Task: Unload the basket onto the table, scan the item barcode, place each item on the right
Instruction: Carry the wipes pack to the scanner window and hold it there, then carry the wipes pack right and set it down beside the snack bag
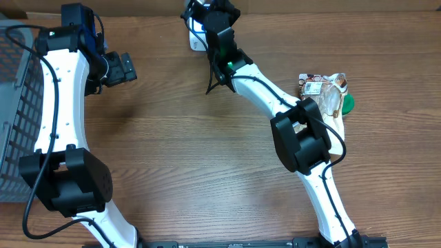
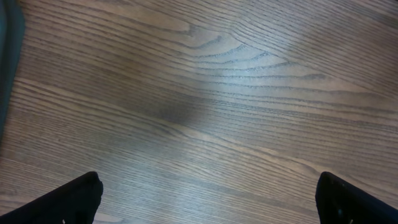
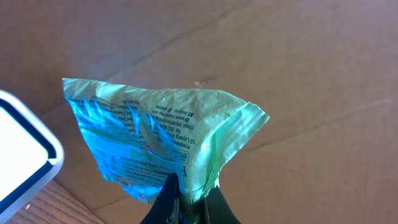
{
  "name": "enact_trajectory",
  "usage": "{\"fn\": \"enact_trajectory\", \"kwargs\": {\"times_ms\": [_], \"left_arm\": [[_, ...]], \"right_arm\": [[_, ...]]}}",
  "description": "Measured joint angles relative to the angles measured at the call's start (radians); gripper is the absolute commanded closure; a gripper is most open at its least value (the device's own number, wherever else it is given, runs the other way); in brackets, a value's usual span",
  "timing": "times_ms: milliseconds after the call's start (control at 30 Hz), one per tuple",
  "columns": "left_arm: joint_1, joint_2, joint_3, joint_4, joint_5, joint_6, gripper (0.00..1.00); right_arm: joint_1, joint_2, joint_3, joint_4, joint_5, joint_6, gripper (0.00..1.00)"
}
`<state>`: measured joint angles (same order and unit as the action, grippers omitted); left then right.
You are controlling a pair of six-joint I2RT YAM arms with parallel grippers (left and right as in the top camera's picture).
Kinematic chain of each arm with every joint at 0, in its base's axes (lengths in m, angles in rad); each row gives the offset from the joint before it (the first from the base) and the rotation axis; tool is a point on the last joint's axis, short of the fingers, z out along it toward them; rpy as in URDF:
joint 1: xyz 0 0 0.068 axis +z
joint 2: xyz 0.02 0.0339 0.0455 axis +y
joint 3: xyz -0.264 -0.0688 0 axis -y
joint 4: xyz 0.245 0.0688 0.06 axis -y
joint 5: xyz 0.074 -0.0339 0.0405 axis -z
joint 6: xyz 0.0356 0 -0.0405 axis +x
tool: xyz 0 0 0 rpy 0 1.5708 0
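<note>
At the far left a grey mesh basket [image 1: 14,103] sits on the wooden table [image 1: 193,172]. Beside it the left gripper [image 2: 208,186] hangs over bare wood, jaws spread fully with nothing between them. At the top centre stands the white scanner unit [image 3: 22,155]. Just to its right, the right gripper [image 3: 189,198] is clamped tight on one corner of a green printed sachet [image 3: 155,137], which is lifted off the table with a small-print side facing the wrist camera. Whether a barcode lies on that side cannot be told. To scan well, rotate the wrist slowly until the printed face squares to the scanner window. Hold the crumpled film steady and leave the code uncovered by the fingers. Further right, other snack packets [image 1: 322,93] lie on the table.
</note>
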<state>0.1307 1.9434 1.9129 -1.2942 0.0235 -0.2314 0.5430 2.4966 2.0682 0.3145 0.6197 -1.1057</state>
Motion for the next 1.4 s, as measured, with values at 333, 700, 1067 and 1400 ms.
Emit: {"fn": "enact_trajectory", "kwargs": {"times_ms": [333, 700, 1067, 1400], "left_arm": [[0.000, 0.000, 0.000, 0.000, 0.000, 0.000, 0.00], [0.000, 0.000, 0.000, 0.000, 0.000, 0.000, 0.00], [0.000, 0.000, 0.000, 0.000, 0.000, 0.000, 0.00], [0.000, 0.000, 0.000, 0.000, 0.000, 0.000, 0.01]], "right_arm": [[0.000, 0.005, 0.000, -0.024, -0.021, -0.029, 0.96], [0.001, 0.022, 0.000, -0.040, -0.021, -0.033, 0.96], [0.023, 0.021, 0.000, -0.103, 0.020, -0.031, 0.96], [0.068, -0.135, 0.000, -0.325, 0.024, 0.136, 0.96]]}}
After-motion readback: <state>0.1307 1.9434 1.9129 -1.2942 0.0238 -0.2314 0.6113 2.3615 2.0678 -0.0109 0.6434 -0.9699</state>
